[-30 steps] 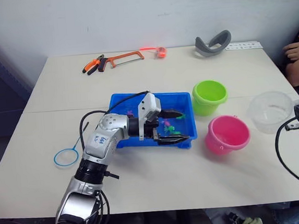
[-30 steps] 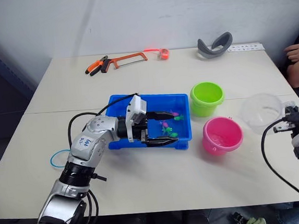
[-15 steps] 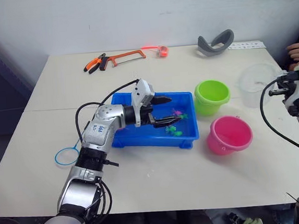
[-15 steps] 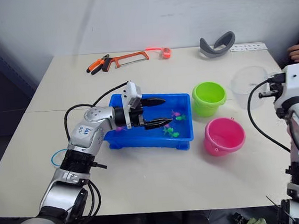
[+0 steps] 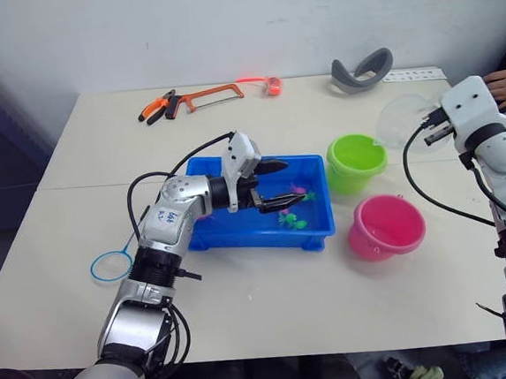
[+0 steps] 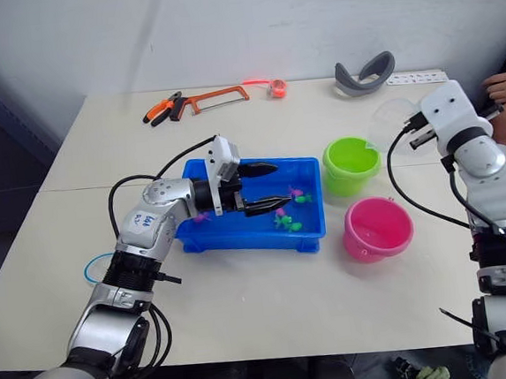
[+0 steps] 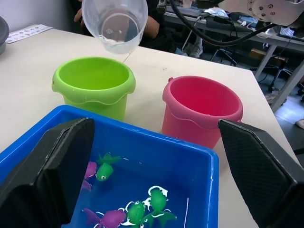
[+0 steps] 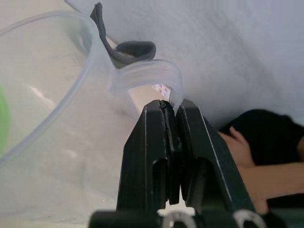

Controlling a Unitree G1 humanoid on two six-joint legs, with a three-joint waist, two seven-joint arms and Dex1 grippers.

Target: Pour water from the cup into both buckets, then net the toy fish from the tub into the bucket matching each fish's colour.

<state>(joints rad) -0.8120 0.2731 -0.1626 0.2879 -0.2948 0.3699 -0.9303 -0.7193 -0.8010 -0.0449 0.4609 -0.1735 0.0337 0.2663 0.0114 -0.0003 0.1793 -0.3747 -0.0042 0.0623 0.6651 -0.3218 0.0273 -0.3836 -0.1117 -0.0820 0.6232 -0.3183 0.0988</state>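
Pale tabletop (image 5: 272, 303) carries two buckets near its right edge, one lime green (image 5: 354, 163) and one pink (image 5: 385, 226), beside the blue tub (image 5: 239, 231) holding about six tiny fish (image 7: 105, 168), pink and green. Right gripper (image 8: 172, 111), jaws clamped on its handle, brings the clear cup (image 5: 404, 121) toward the green bucket, no stream falling yet. Left gripper (image 5: 281, 183) hangs over the tub, jaws apart; one light-blue net (image 5: 111, 266) lies near the left edge.

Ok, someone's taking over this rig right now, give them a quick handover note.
Right end effector: shut on the cup's handle, the cup nearing the green bucket, no stream falling yet.
Left end effector: open, empty, over the blue tub.
Pink bucket stands beside the green one; whether it holds water is unclear.
Fish, pink and green, all in the tub.
Net lies on the table, left of the tub.
Left: pour the water, then net every fish.
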